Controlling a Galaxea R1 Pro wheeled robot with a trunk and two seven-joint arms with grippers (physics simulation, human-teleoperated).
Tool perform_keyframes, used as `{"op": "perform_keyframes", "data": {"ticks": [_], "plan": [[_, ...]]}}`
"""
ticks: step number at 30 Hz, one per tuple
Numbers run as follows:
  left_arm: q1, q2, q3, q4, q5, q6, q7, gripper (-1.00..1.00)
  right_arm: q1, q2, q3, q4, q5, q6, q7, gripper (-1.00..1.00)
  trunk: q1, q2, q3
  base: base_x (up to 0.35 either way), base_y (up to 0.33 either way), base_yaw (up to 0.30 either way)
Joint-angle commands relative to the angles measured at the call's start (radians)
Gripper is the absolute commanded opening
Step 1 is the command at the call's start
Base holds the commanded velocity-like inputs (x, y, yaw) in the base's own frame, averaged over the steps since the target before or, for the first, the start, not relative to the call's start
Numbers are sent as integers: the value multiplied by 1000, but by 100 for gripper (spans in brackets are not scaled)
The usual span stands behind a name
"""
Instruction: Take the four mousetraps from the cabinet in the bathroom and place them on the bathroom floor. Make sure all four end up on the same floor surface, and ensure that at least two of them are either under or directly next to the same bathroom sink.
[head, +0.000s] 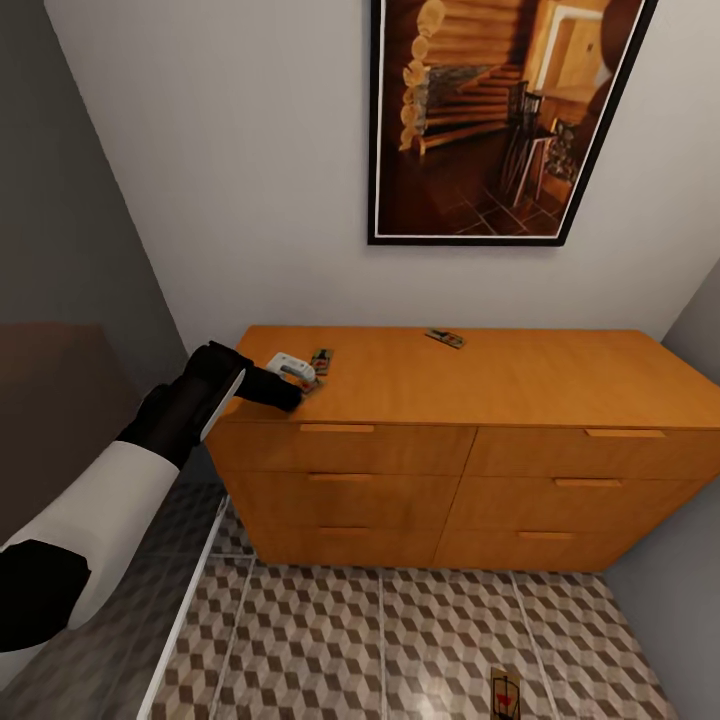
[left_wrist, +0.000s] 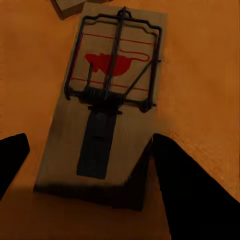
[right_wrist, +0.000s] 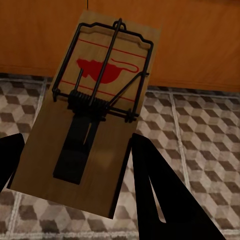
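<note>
Left wrist view recorded one mousetrap (left_wrist: 107, 107) lying flat on the orange-brown cabinet top (left_wrist: 205, 75), red mouse print and dark spring bar facing up, with the corner of another board (left_wrist: 67, 6) just beyond it. Our left gripper (left_wrist: 90, 172) had its two dark fingers spread to either side of the trap's near end; whether they touched the board we could not tell.

From the head view we listed the left gripper (head: 285, 390) at the front left corner of the cabinet (head: 460, 480), a mousetrap (head: 321, 361) just beside it, a second mousetrap (head: 445, 338) near the back edge, and a third (head: 505, 693) held above the cube-patterned bathroom floor (head: 400, 640).

In the right wrist view our right gripper (right_wrist: 75, 185) pinched that third mousetrap (right_wrist: 95, 110), held above the tiles before the cabinet front (right_wrist: 200, 45). A framed picture (head: 500, 120) hung on the wall.
</note>
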Motion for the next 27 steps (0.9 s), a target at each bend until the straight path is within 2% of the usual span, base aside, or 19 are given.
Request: {"op": "perform_keyframes", "data": {"ticks": [1,21,24,27], "plan": [[0,1,-3,36,7,8,-8,-100,-1,0,4,1,4,-2,-5,-100,0,0,-1,0,0,0],[0,1,-2,31,6,8,-8,-100,-1,0,4,1,4,-1,-5,-100,0,0,-1,0,0,0],[0,1,-1,12,5,9,-8,-100,-1,0,4,1,4,-1,-5,-100,0,0,-1,0,0,0],[0,3,1,-42,6,11,-8,-100,-1,0,4,1,4,-1,-5,-100,0,0,-1,0,0,0]]}}
